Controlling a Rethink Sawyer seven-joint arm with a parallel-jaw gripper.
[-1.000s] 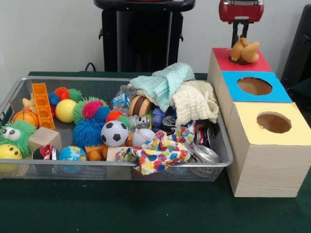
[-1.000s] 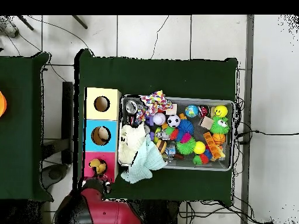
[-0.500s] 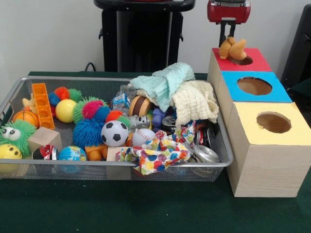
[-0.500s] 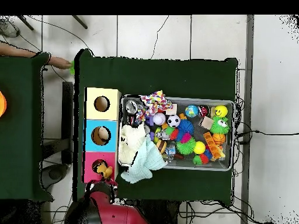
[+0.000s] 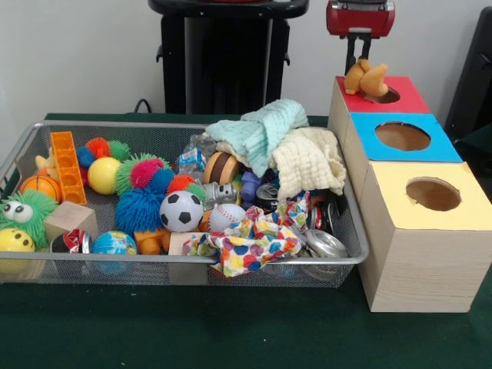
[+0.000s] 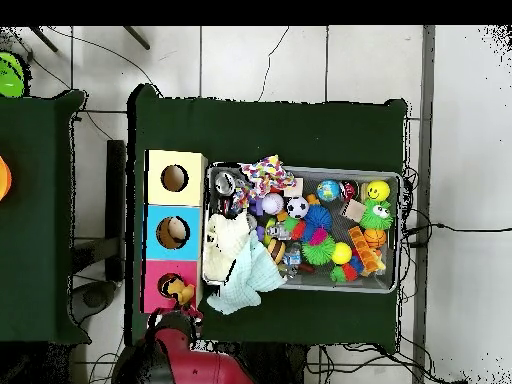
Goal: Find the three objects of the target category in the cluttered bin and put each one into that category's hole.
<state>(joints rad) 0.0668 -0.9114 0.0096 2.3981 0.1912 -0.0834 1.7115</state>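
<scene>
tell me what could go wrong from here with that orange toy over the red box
The orange plush toy hangs from the gripper at the left edge of the red hole, not centred over it. Released here, it might catch on the rim or tumble off the red box top toward the bin. Its bulk could also jam in the hole.

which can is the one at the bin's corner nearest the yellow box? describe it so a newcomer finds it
Start at the wire mesh bin and go to its front corner beside the yellow-topped box. The silver can stands upright there against the mesh, next to the polka-dot cloth. Its shiny round metal end faces up, unlike the soft fabrics and toys around it.
</scene>
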